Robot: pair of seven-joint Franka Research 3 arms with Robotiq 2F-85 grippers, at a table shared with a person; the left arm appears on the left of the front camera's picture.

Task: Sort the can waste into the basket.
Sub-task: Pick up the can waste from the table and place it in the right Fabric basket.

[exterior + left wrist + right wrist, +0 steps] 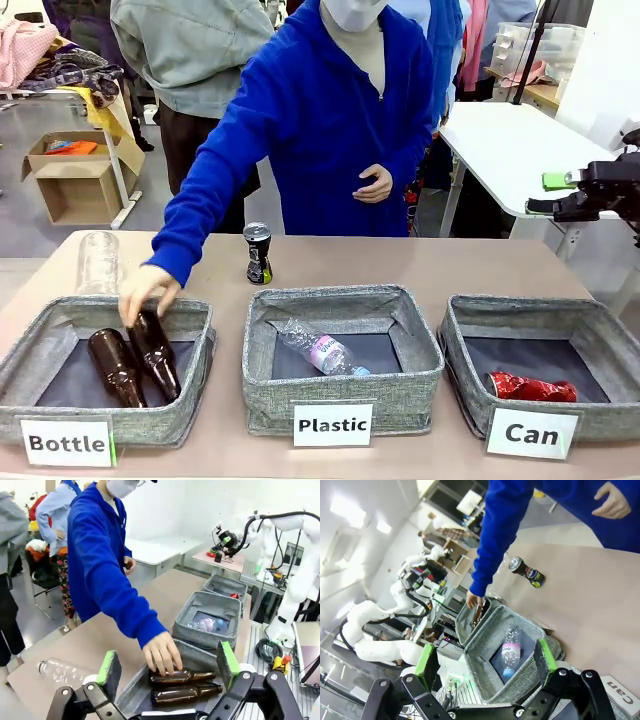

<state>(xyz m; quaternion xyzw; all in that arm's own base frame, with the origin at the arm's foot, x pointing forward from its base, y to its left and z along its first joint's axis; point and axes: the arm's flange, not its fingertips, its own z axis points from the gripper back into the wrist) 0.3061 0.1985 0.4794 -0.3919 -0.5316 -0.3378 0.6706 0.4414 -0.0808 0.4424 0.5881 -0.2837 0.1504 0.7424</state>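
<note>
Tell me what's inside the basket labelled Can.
One dented red can lies on the dark floor of the basket. Its front wall and label hide the floor's near edge. The black can stands outside.

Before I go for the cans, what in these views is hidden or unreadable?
Front view: the Can basket's front wall hides the red can's near side.
Front view: the black can's print is too small to read.
Right wrist view: the Can basket is cut off by the bottom-right corner.
Front view: the person's hand covers one brown bottle's far end.
</note>
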